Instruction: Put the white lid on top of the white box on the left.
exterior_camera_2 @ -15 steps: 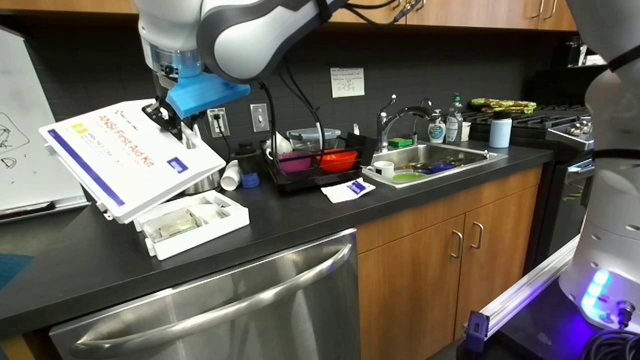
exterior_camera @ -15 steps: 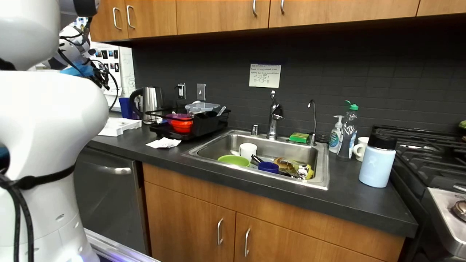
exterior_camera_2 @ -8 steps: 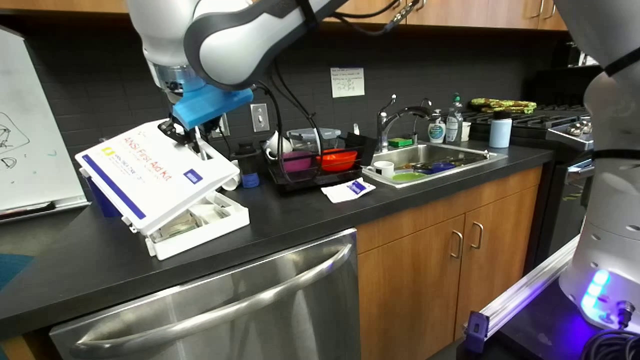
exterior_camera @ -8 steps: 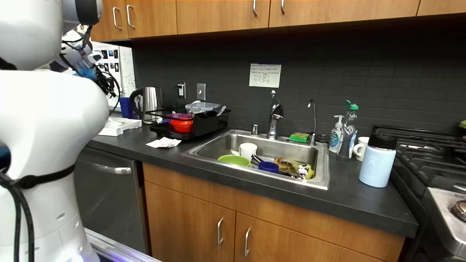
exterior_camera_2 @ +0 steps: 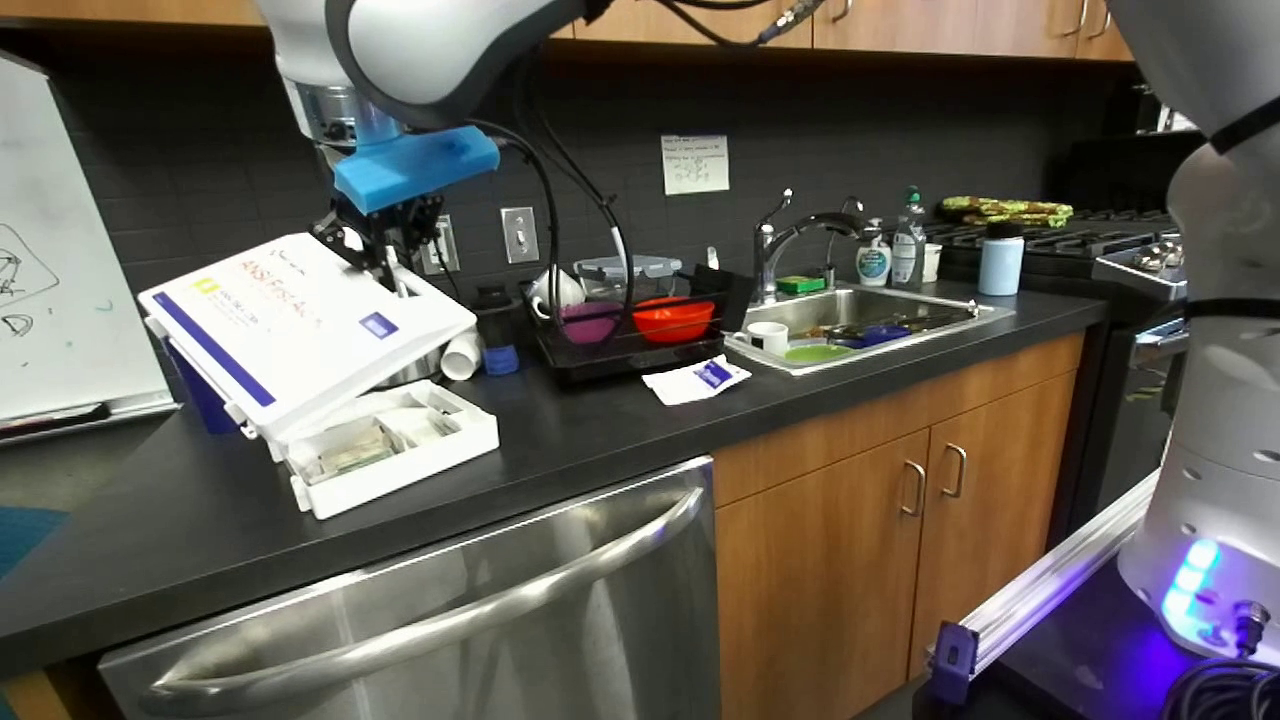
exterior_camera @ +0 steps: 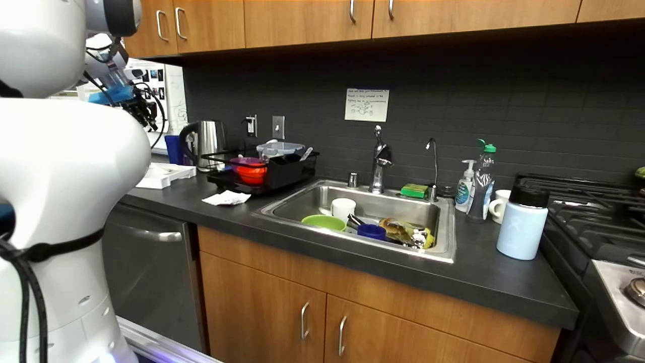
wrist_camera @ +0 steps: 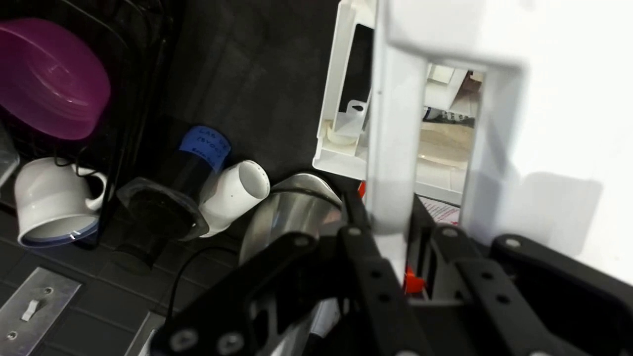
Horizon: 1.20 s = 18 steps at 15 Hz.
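The white lid (exterior_camera_2: 290, 335), with "ANSI First Aid Kit" print, hangs tilted above the open white box (exterior_camera_2: 410, 470) in an exterior view. Its lower edge overlaps the box's left end there; whether they touch I cannot tell. My gripper (exterior_camera_2: 385, 265) is shut on the lid's handle bar at its upper right. In the wrist view, the gripper (wrist_camera: 385, 215) has a finger on each side of the bar; the lid (wrist_camera: 559, 128) fills the right, and the box (wrist_camera: 341, 165) shows below and through the handle opening. In an exterior view, the box (exterior_camera: 171, 174) is partly hidden behind the arm.
A steel kettle (wrist_camera: 296, 212), a white cylinder (wrist_camera: 237, 195) and a dark container with blue tape (wrist_camera: 205, 146) stand beside the box. A black dish rack (exterior_camera_2: 620, 365) holds bowls. A white packet (exterior_camera_2: 695, 382) lies near the sink (exterior_camera_2: 850, 300). A whiteboard (exterior_camera_2: 70, 280) is behind.
The lid came down and right toward the box, then rose slightly and shifted a little left, uncovering more of the box. My gripper has kept hold of it; the box has not moved.
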Available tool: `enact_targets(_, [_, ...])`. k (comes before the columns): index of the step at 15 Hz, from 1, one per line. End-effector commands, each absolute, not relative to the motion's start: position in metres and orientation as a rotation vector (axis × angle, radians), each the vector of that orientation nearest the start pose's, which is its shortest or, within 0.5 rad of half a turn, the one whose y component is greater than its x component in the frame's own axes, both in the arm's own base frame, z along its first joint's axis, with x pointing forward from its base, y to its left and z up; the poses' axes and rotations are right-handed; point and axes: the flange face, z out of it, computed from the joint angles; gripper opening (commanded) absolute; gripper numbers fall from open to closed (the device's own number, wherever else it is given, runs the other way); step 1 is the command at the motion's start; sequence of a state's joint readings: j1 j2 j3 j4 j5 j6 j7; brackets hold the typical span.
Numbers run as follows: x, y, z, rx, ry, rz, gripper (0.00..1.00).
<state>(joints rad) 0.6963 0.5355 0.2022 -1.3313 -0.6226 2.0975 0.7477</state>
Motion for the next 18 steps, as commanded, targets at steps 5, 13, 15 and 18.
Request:
enact_targets(5, [0.533,0.519,0.463,-3.185,-0.602,-0.598,0.06])
enact_targets(13, [0.546,0.513,0.437,-3.154,-0.619,-0.337,0.06])
enact_targets(15, [0.552,0.510,0.427,-3.156,-0.611,-0.295,0.06])
enact_targets(18, [0.561,0.506,0.411,-3.155,-0.590,-0.246,0.06])
